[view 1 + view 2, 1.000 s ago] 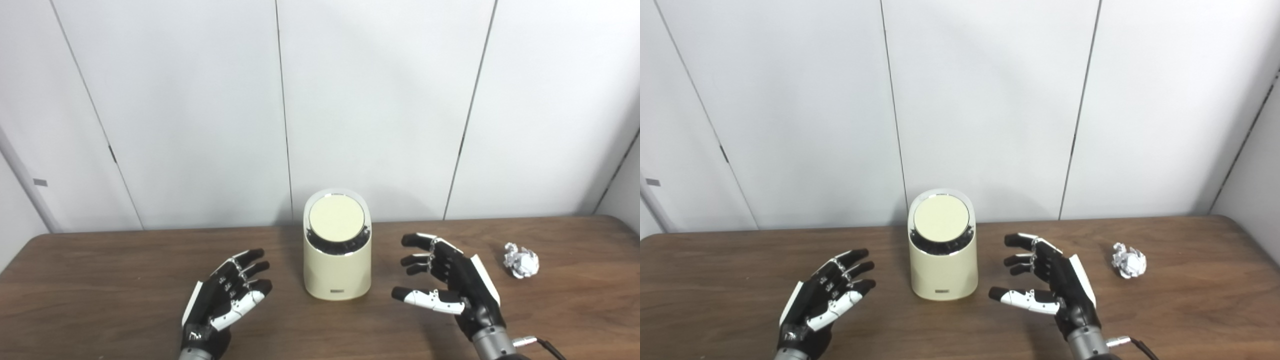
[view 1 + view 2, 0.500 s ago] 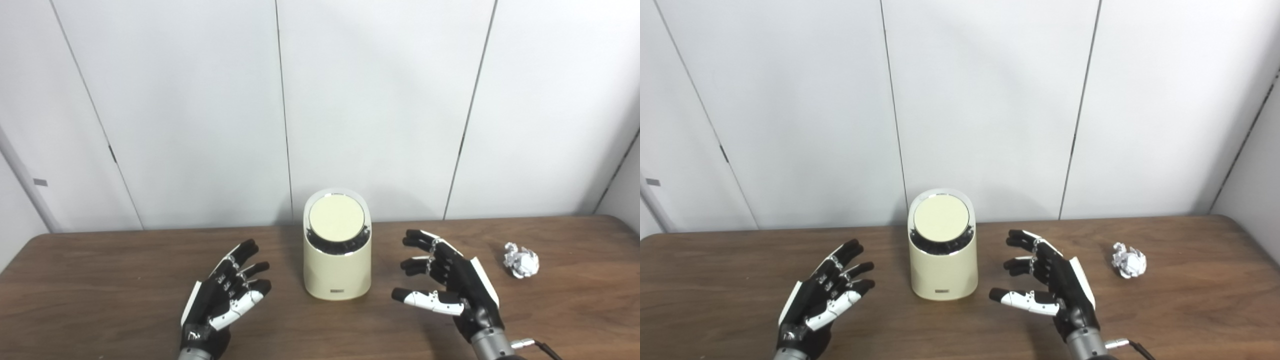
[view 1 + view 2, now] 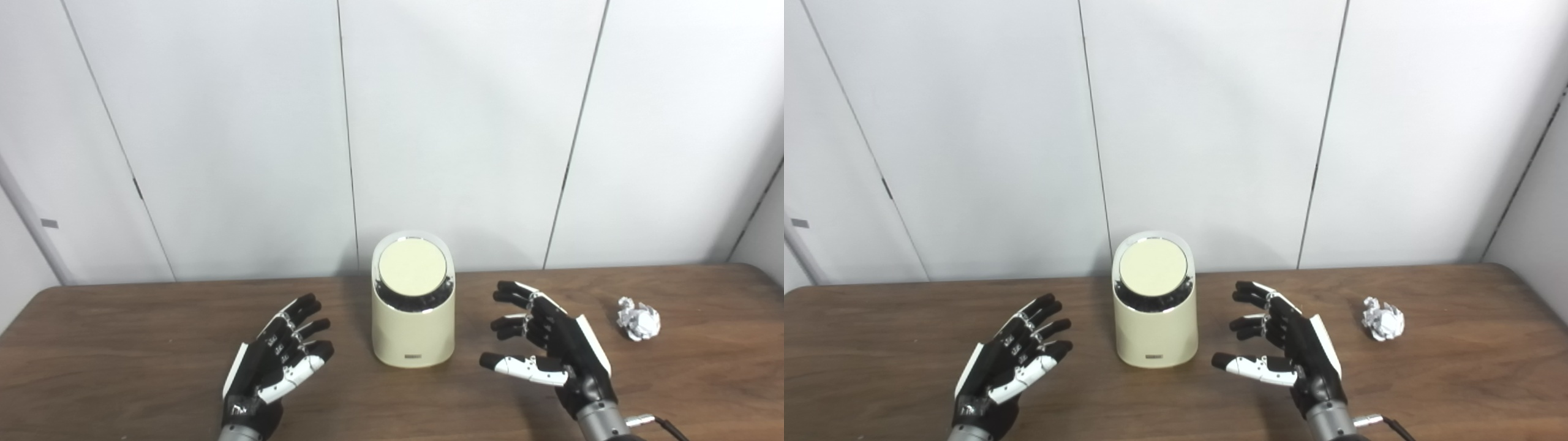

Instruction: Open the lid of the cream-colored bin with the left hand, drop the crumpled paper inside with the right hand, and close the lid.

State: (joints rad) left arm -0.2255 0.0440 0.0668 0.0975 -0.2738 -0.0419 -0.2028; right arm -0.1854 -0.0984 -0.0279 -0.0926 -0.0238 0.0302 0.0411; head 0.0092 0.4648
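Cream-colored bin (image 3: 413, 321) upright near the middle of the far edge of the table (image 3: 122, 318), round lid (image 3: 412, 267) closed and tilted toward the camera. Crumpled paper (image 3: 639, 318) lying toward the right edge of the table, well apart from the bin. Left hand (image 3: 274, 364) over the table to the left of the bin, fingers spread apart, holding nothing, not touching the bin. Right hand (image 3: 551, 349) to the right of the bin, between bin and paper, fingers also apart and a little curled, empty.
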